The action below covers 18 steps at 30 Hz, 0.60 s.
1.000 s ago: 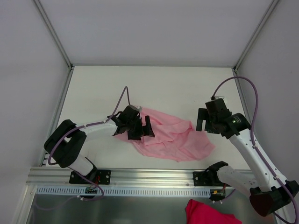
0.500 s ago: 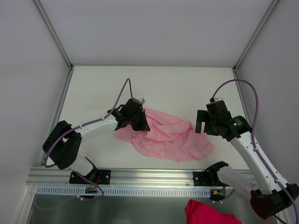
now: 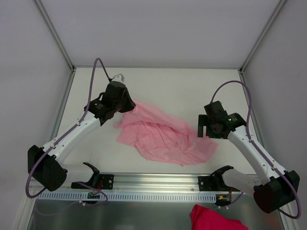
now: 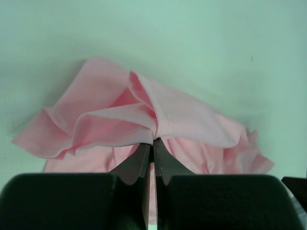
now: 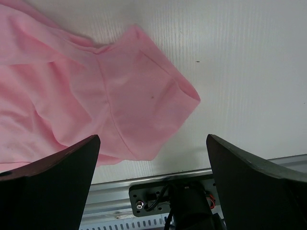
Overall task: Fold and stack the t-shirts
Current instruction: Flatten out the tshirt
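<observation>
While left end effector (image 4: 153,140) pinches thin crumpled pink t-shirt (image 3: 163,138) | right end effector (image 5: 152,139) spread

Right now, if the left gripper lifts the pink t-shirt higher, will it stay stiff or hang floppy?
Probably floppy: the t-shirt lies crumpled and drapes in soft folds from the shut left gripper. Likely light, as one small pinch holds up a whole corner. It may slip, since only a thin tuck sits between the jaws.

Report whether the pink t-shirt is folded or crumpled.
Crumpled, not folded. The t-shirt lies in loose uneven wrinkles on the table, one edge pinched up by the left gripper.
</observation>
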{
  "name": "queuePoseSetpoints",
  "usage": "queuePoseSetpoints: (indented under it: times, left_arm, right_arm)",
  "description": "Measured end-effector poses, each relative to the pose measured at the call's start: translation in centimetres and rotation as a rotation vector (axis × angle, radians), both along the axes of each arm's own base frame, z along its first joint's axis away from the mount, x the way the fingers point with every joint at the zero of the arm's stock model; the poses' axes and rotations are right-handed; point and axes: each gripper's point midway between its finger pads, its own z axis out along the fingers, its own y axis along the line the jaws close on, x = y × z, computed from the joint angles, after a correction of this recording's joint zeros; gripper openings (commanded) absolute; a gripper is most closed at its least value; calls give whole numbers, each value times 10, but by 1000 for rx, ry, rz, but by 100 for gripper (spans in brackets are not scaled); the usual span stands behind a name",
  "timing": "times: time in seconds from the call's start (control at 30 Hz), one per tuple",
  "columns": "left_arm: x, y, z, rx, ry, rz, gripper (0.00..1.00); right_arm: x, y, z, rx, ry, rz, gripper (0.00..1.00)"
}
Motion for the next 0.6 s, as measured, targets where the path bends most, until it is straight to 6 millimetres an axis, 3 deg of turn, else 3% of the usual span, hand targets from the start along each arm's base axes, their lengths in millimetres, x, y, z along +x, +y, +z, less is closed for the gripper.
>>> queuePoseSetpoints:
  times: [0.13, 0.4, 0.6]
  left_arm:
    - [18, 24, 22, 35, -49, 77, 0]
    - [25, 63, 43, 67, -88, 175, 0]
    - [20, 64, 47, 62, -85, 149, 0]
  right_arm:
    - [4, 3, -5, -2, 19, 3, 100]
    - [13, 12, -10, 21, 29, 16, 100]
    - [17, 17, -20, 20, 69, 15, 100]
